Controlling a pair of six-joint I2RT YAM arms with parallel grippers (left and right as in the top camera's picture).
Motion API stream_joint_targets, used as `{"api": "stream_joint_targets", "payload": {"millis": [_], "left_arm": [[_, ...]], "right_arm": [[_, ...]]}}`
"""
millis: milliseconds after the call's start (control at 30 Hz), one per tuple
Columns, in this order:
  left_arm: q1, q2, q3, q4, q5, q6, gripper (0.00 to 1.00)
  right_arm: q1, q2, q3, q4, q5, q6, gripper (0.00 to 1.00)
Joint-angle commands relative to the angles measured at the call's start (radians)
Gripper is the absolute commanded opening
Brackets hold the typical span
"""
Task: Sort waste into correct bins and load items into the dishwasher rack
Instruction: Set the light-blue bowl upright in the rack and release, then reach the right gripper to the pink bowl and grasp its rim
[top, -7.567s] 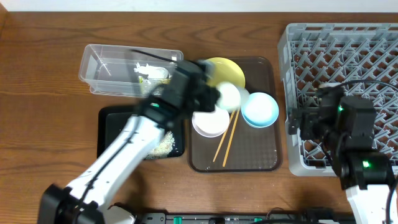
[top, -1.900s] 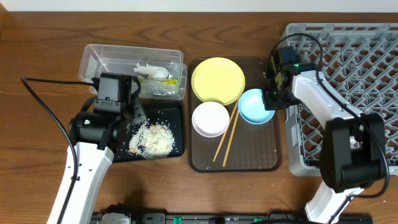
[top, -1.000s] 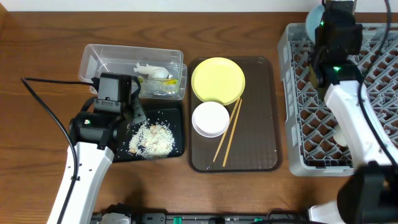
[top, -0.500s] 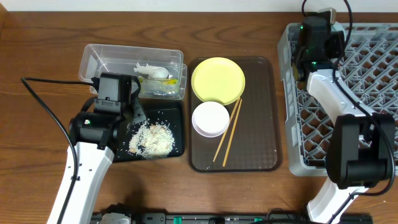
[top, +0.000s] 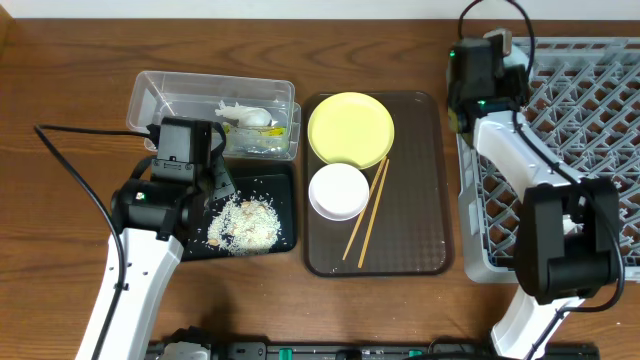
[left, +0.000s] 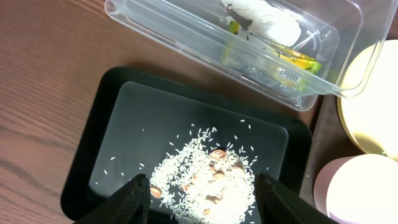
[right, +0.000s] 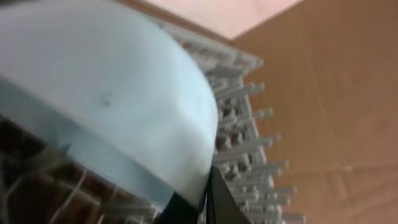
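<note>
My left gripper (top: 214, 188) (left: 202, 190) hangs open over the clump of rice (top: 245, 222) (left: 205, 180) in the black tray (top: 172, 205) (left: 93, 149), with nothing between its fingers. Wrapper scraps (top: 248, 120) (left: 261, 15) lie in the clear tub (top: 180, 100) (left: 186, 34). My right gripper (top: 478, 85) (right: 208, 180) is shut on the rim of the light blue bowl (right: 106, 87), held tilted over the pegs at the back-left corner of the grey rack (top: 590, 150) (right: 249, 93). In the overhead view my arm hides that bowl. The yellow plate (top: 350, 128), white bowl (top: 338, 190) and chopsticks (top: 367, 210) lie on the brown tray (top: 400, 255).
The brown tray lies between the two bins and the rack. My right arm stretches along the rack's left side, covering part of it. Bare wooden table (top: 60, 120) surrounds everything.
My right arm has carried the light blue bowl from the brown tray to the rack's back-left corner. The left arm has moved over to the black tray.
</note>
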Motion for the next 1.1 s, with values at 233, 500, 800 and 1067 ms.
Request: {"api": "stream_joint_targets", "payload": {"millis": [233, 500, 800, 1067], "left_arm": [[0.003, 0.006, 0.003, -0.003, -0.012, -0.005, 0.57], [0.003, 0.006, 0.003, -0.003, -0.012, -0.005, 0.57], [0.003, 0.006, 0.003, -0.003, -0.012, -0.005, 0.57], [0.003, 0.006, 0.003, -0.003, -0.012, -0.005, 0.57]], "right_arm": [[0.029, -0.137, -0.007, -0.339, -0.291, 0.249, 0.47], [0.067, -0.304, -0.007, -0.534, -0.875, 0.374, 0.60], [0.200, -0.238, -0.021, -0.642, -1.165, 0.401, 0.64], [0.317, -0.106, -0.021, -0.666, -1.164, 0.443, 0.64]]}}
